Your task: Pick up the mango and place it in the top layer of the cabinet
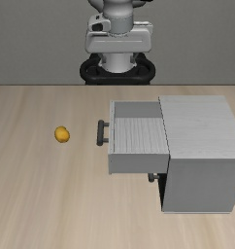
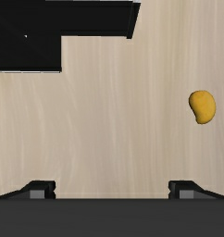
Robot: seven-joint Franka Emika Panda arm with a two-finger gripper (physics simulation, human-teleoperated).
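A small yellow-orange mango (image 1: 62, 134) lies on the wooden table toward the exterior view's left, apart from the cabinet. The grey cabinet (image 1: 201, 146) stands at the exterior view's right with its top drawer (image 1: 137, 136) pulled out toward the mango, dark handle (image 1: 102, 132) in front. My gripper (image 2: 112, 190) is open, its fingertips (image 2: 38, 188) wide apart with nothing between them. It hangs high near the robot's base. In the wrist view the mango (image 2: 204, 106) lies off to one side of the fingers, well away from them.
The light wooden table (image 1: 42, 195) stretches wide around the mango. A second small dark handle (image 1: 151, 176) shows below the pulled-out drawer. The cabinet appears as a dark shape beyond the fingers.
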